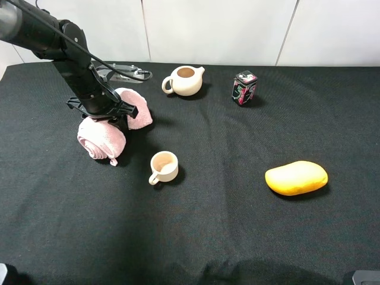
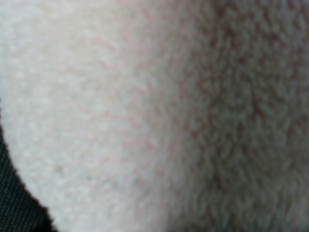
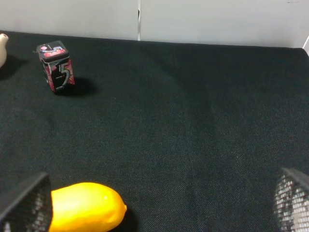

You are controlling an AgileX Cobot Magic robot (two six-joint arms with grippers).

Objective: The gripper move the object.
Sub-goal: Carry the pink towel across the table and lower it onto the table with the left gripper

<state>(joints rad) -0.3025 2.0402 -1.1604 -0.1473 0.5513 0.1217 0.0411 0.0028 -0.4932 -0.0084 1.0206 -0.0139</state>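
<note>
The left gripper [image 1: 116,117] pinches the pink towel roll [image 1: 101,140] across its middle at the rear left of the black table [image 1: 237,231], the roll lying directly beneath the claw, its long axis running from near-left lobe to far-right lobe.
</note>
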